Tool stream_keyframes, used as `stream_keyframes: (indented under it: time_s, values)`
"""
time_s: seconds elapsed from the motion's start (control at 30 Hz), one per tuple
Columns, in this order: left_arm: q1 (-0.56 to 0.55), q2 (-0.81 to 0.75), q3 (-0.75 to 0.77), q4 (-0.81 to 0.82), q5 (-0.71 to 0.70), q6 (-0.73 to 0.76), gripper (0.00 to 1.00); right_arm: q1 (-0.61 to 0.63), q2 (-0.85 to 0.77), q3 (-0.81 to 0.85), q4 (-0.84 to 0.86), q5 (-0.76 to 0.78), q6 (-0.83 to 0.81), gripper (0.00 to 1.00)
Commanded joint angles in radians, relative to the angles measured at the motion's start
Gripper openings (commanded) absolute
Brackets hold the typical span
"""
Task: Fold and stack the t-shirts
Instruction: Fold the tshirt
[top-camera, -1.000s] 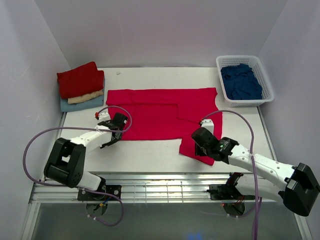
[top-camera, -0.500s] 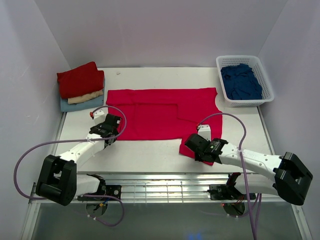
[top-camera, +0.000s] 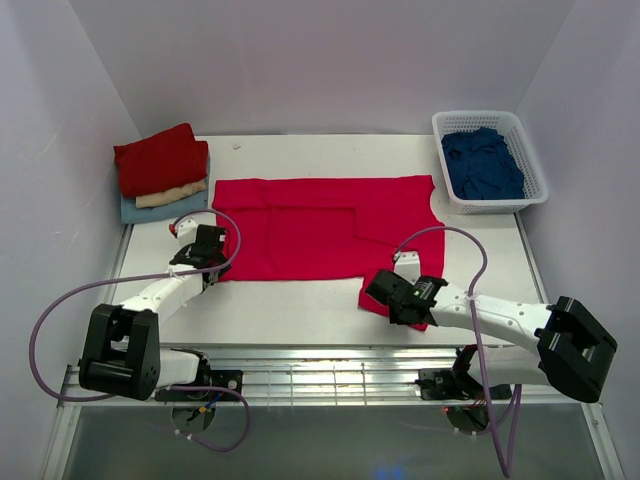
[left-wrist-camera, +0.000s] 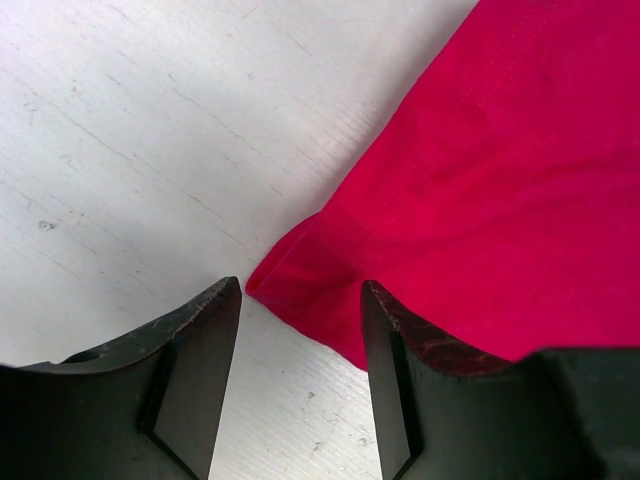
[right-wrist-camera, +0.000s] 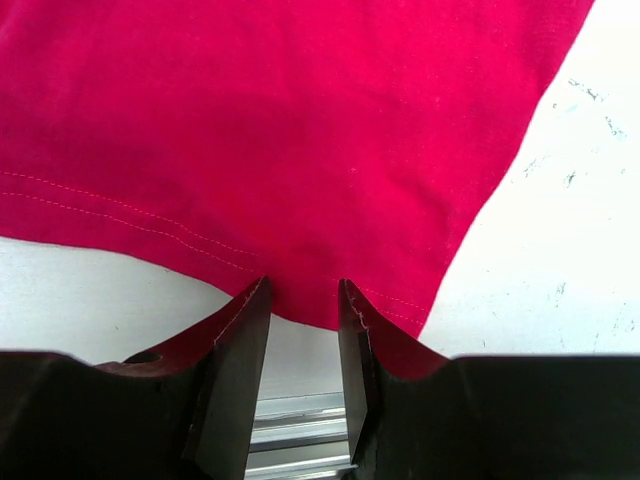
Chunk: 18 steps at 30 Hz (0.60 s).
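Note:
A crimson-red t-shirt (top-camera: 320, 225) lies spread flat across the table, with one part (top-camera: 425, 275) reaching toward the near edge at the right. My left gripper (top-camera: 208, 262) (left-wrist-camera: 300, 290) is open at the shirt's near-left corner (left-wrist-camera: 290, 285), and the corner's tip lies between the fingertips. My right gripper (top-camera: 398, 300) (right-wrist-camera: 304, 285) is open with a narrow gap. Its fingertips sit at the stitched hem (right-wrist-camera: 300, 300) of the near-right part, near the table's front edge. Neither gripper pinches cloth.
Folded t-shirts are stacked at the back left: dark red (top-camera: 160, 160) on cream (top-camera: 172, 194) on pale blue (top-camera: 150, 210). A white lattice basket (top-camera: 530, 150) at the back right holds a navy t-shirt (top-camera: 482, 165). Metal rails (top-camera: 330, 380) run along the near edge.
My left gripper shifted slightly at the shirt's near-left corner and its jaws narrowed. My right gripper moved slightly nearer, down to the hem of the near-right part.

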Motion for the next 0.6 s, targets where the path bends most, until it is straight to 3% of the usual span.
stream_keyframes:
  time_s: [0.0,0.57]
  values:
    - [0.017,0.012,-0.001,0.036,0.043,0.018,0.62,0.008,0.016,0.037,-0.023,0.035,0.038,0.39]
    - [0.04,0.063,0.028,-0.007,0.059,0.009,0.52,0.01,0.002,-0.022,-0.051,0.106,0.19,0.4]
